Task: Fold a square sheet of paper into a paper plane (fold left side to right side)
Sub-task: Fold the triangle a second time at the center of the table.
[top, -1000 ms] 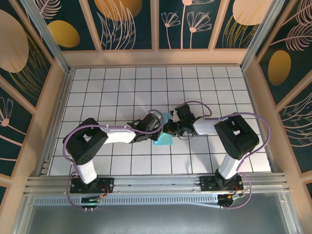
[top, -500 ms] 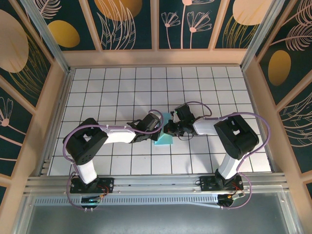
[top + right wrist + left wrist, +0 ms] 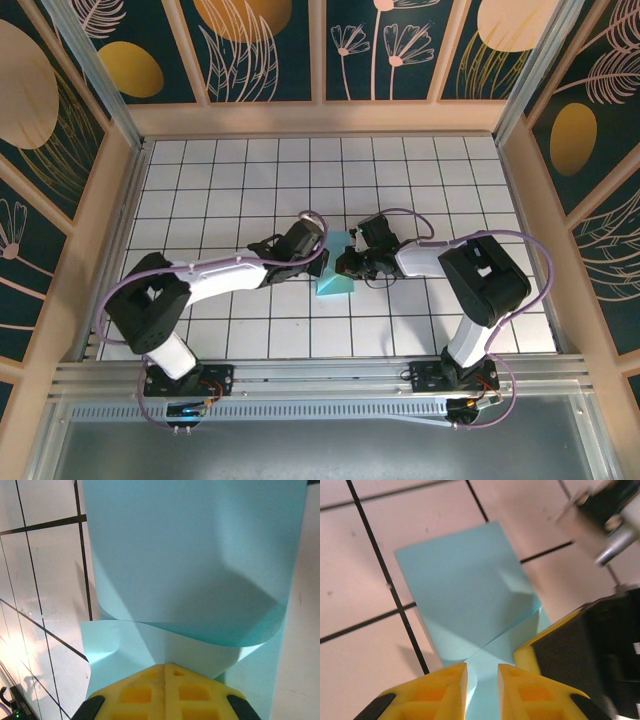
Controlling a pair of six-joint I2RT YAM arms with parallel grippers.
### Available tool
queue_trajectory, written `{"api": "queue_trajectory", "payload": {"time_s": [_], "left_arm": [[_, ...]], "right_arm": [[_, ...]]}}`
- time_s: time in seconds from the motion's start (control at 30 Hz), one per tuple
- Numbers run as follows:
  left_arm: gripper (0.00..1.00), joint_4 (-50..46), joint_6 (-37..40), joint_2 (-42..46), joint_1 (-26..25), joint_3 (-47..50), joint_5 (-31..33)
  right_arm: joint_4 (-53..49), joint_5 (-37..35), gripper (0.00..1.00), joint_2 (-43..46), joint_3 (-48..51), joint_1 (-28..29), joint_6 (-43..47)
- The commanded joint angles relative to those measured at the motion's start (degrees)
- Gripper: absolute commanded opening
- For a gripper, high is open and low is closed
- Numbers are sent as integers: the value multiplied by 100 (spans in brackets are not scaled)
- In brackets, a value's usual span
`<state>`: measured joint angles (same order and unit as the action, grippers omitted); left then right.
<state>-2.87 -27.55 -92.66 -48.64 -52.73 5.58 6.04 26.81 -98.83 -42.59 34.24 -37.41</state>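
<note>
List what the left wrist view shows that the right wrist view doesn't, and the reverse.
Left wrist view: the left gripper, jaws slightly parted at the near edge of the sheet of paper, which lies folded and mostly flat, with the other arm's yellow-and-black finger at its right edge. Right wrist view: the right gripper, jaws shut on the paper's edge, and an upper layer curling over without a pressed crease. Both: the turquoise paper on the white gridded table.
</note>
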Motion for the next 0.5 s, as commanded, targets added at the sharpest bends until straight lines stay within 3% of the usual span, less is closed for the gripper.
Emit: {"api": "queue_trajectory", "payload": {"time_s": [0.0, 0.27, 0.47], "left_arm": [[20, -325, -228, 354, 45, 43, -190], [4, 306, -1124, 809, 44, 777, -1828], [0, 502, -1238, 556, 41, 977, -2203]], "right_arm": [[-160, -150, 0, -73, 82, 88, 155], [-174, -160, 0, -34, 51, 134, 146], [-183, -165, 0, -38, 33, 158, 156]]}}
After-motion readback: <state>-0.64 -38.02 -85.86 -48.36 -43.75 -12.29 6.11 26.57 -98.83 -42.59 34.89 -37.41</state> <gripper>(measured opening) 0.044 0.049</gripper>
